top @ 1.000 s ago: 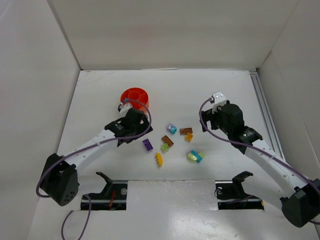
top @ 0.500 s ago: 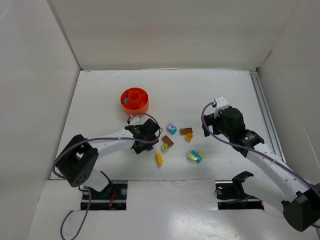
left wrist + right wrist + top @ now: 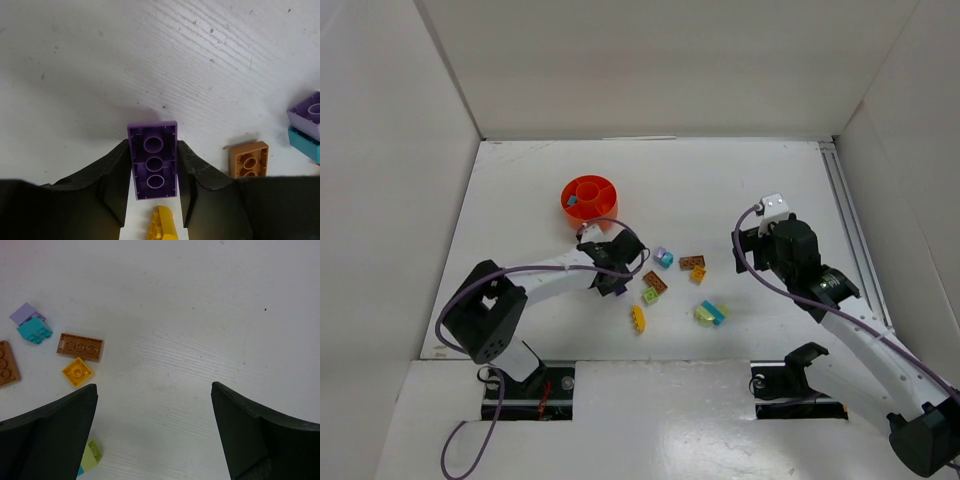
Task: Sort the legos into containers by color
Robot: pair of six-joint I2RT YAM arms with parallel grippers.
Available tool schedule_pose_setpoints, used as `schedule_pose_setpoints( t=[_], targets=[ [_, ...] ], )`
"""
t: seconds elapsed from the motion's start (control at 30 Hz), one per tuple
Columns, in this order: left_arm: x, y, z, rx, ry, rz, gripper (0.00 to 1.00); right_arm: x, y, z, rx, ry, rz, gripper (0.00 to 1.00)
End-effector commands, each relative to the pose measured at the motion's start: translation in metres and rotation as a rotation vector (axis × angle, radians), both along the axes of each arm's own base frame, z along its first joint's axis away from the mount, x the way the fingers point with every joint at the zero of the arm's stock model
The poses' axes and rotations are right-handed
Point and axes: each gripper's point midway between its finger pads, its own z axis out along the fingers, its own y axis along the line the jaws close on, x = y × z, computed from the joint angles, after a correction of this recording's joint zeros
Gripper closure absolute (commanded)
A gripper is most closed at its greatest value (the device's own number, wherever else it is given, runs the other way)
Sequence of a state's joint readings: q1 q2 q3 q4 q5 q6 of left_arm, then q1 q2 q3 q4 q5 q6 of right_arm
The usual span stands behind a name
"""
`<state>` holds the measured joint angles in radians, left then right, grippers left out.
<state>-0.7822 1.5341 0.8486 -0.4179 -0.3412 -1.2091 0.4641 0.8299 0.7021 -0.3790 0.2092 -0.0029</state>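
My left gripper (image 3: 153, 150) is shut on a purple lego (image 3: 152, 160), which lies studs-down on the table with a finger pressed on each long side. From above, the left gripper (image 3: 615, 277) covers most of that brick (image 3: 619, 290). A yellow lego (image 3: 162, 225) lies just in front of the jaws. The orange-red dish (image 3: 566, 205) stands further back, with a cyan piece (image 3: 573, 199) in one compartment. My right gripper (image 3: 154, 386) hangs open over bare table, to the right of the loose legos.
Loose legos lie mid-table: a lilac-on-cyan pair (image 3: 663, 257), a brown plate (image 3: 692, 262), an orange square (image 3: 698, 274), another brown one (image 3: 655, 282), a lime one (image 3: 649, 295), a yellow one (image 3: 638, 319), a pale yellow and cyan pair (image 3: 710, 312). White walls enclose the table.
My left arm has swung from beside the dish forward to the purple lego and its jaws have closed on it. The right arm has drifted slightly right, still open.
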Motion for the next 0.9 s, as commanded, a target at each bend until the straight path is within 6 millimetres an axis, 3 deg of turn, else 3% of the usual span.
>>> schedule_pose_setpoints(
  t=[0.0, 0.23, 0.37, 0.43, 0.67, 0.87],
  targets=[
    [0.022, 0.007, 0.045, 0.022, -0.124, 0.035, 0.82, 0.001, -0.006, 0.006, 0.007, -0.018, -0.032, 0.0],
    [0.073, 0.064, 0.139, 0.083, -0.354, 0.211, 0.81, 0.002, -0.007, 0.004, -0.009, -0.014, -0.035, 0.0],
    [0.1, 0.096, 0.179, 0.119, -0.444, 0.251, 0.81, 0.004, -0.013, 0.001, -0.03, -0.01, -0.057, 0.0],
    [0.115, 0.112, 0.189, 0.13, -0.478, 0.265, 0.81, 0.008, -0.014, 0.005, -0.032, -0.021, -0.07, 0.0],
    [0.15, 0.132, 0.186, 0.13, -0.46, 0.312, 0.81, 0.02, -0.023, 0.01, -0.059, -0.023, -0.108, 0.0],
    [0.17, 0.12, 0.163, 0.103, -0.408, 0.346, 0.81, 0.025, -0.035, 0.012, -0.072, -0.025, -0.15, 0.0]
  ],
)
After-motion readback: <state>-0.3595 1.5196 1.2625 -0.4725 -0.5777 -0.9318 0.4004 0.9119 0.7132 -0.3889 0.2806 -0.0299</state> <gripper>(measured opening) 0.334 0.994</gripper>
